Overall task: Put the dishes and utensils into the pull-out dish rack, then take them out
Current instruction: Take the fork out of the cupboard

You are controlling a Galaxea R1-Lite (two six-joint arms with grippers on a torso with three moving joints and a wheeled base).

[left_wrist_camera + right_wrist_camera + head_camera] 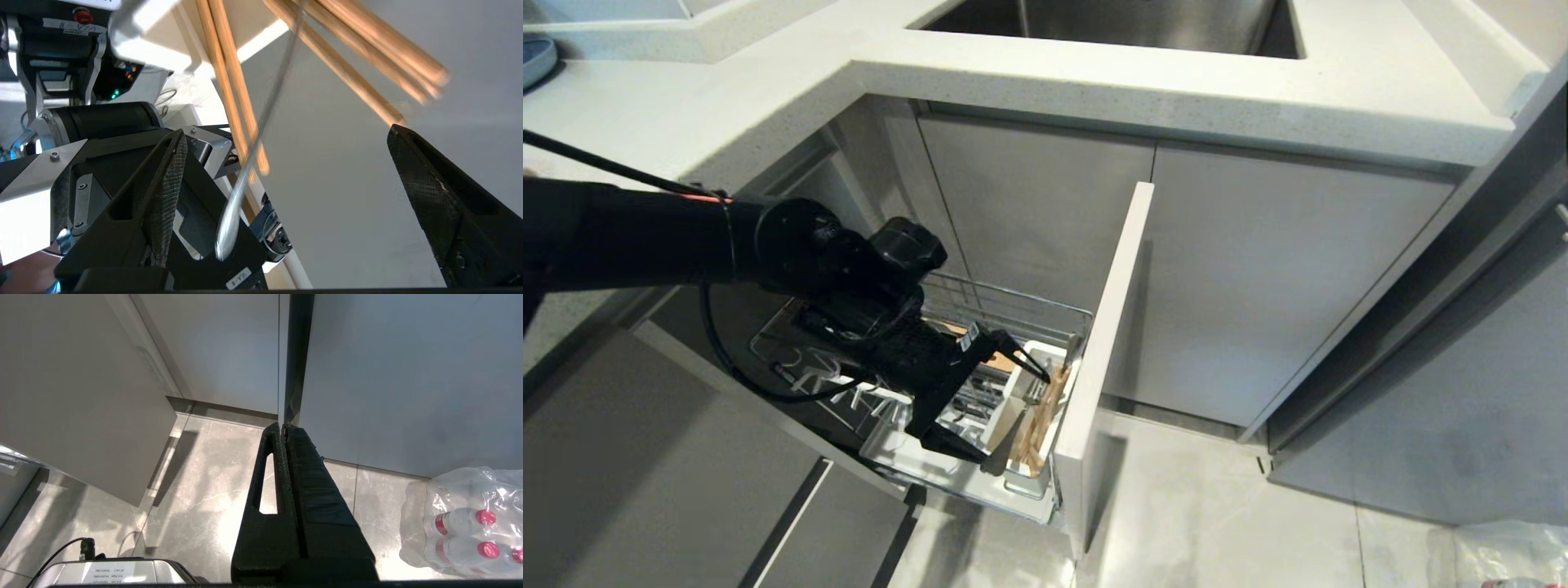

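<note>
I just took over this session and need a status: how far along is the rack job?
The pull-out dish rack is drawn out, and chopsticks stand in its white utensil caddy, so utensil loading looks done or under way. The left gripper hangs open right at the caddy, holding nothing. The right gripper is shut and parked over the floor. No bowl or plate shows in the rack; whether they are still to load or already out, I can't tell.

Right gripper closed above tiled floor, probably bottled water pack
</note>
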